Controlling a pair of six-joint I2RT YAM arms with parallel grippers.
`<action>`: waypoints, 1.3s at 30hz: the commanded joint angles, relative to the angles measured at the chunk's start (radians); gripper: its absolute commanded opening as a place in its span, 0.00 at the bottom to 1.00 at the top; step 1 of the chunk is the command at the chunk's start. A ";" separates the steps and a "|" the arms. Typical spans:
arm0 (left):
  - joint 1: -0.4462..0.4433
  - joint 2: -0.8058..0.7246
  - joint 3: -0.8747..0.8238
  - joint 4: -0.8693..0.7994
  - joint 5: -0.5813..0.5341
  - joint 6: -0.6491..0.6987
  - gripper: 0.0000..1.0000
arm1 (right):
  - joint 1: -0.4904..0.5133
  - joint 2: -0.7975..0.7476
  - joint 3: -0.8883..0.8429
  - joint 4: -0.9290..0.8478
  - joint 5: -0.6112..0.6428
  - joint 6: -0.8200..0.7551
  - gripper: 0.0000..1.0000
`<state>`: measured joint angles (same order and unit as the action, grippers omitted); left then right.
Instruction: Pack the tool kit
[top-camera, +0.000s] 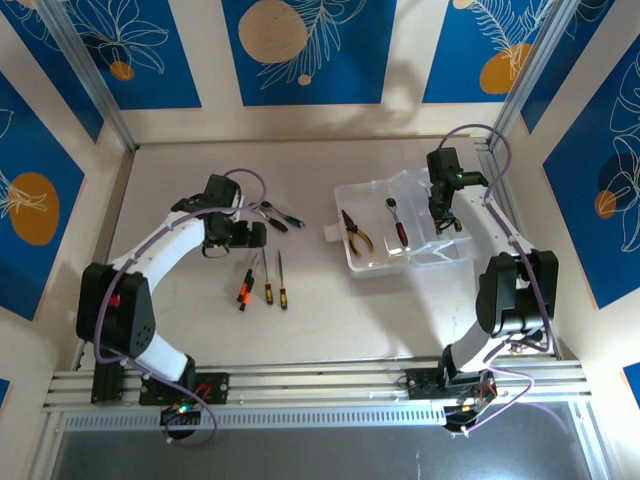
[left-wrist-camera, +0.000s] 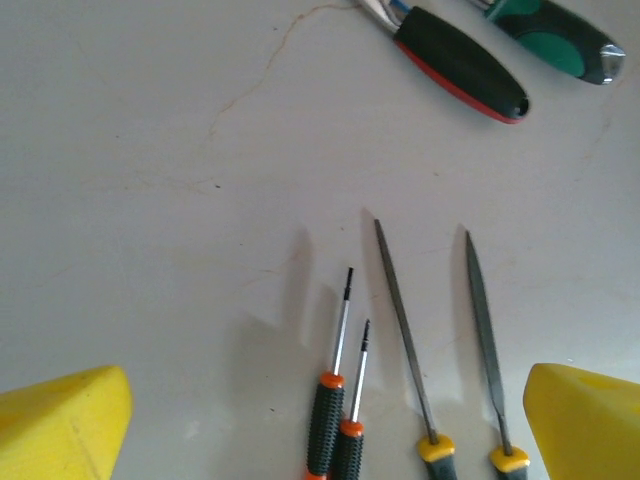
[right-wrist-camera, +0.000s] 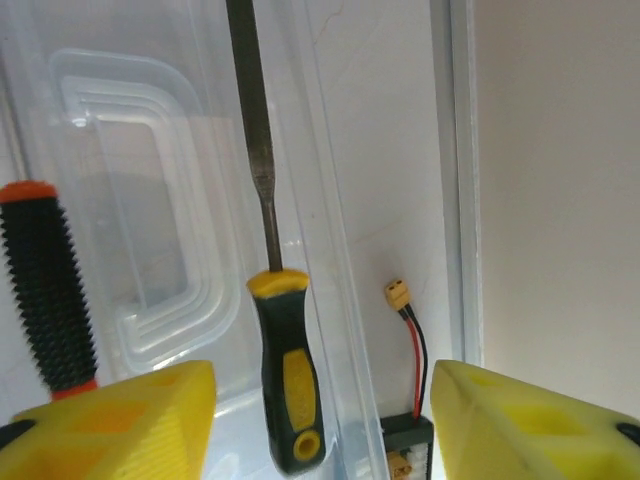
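The clear case (top-camera: 372, 190) lies open at centre right, with yellow-handled pliers (top-camera: 356, 232) and a red-handled wrench (top-camera: 397, 222) inside. My right gripper (right-wrist-camera: 320, 420) hangs open over the case's right part; a yellow-and-black-handled file (right-wrist-camera: 285, 380) lies free between its fingers, beside an orange-and-black screwdriver handle (right-wrist-camera: 45, 290). My left gripper (left-wrist-camera: 328, 400) is open above the table, over two orange-and-black screwdrivers (left-wrist-camera: 335, 400) and two yellow-handled files (left-wrist-camera: 405, 340), touching none. A red-and-black handle (left-wrist-camera: 460, 65) and a green one (left-wrist-camera: 560, 40) lie farther off.
A small yellow connector on red and black wires (right-wrist-camera: 405, 320) sits just outside the case's right wall. An aluminium frame rail (top-camera: 300, 385) runs along the near edge. Blue patterned walls (top-camera: 300, 50) enclose the table on three sides.
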<state>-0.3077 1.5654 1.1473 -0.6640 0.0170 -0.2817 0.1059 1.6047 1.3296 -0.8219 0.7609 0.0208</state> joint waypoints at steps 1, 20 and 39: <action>0.003 0.048 0.069 -0.029 -0.097 -0.014 1.00 | 0.034 -0.075 0.022 -0.023 -0.053 0.022 0.91; 0.008 0.457 0.408 0.102 -0.143 -0.137 0.93 | 0.203 -0.112 -0.045 0.054 -0.261 -0.002 0.99; 0.008 0.627 0.501 0.061 -0.193 -0.105 0.65 | 0.181 -0.164 -0.095 0.071 -0.276 -0.003 0.99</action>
<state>-0.3073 2.1525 1.6302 -0.5831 -0.1524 -0.4053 0.2897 1.4673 1.2430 -0.7624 0.5137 0.0265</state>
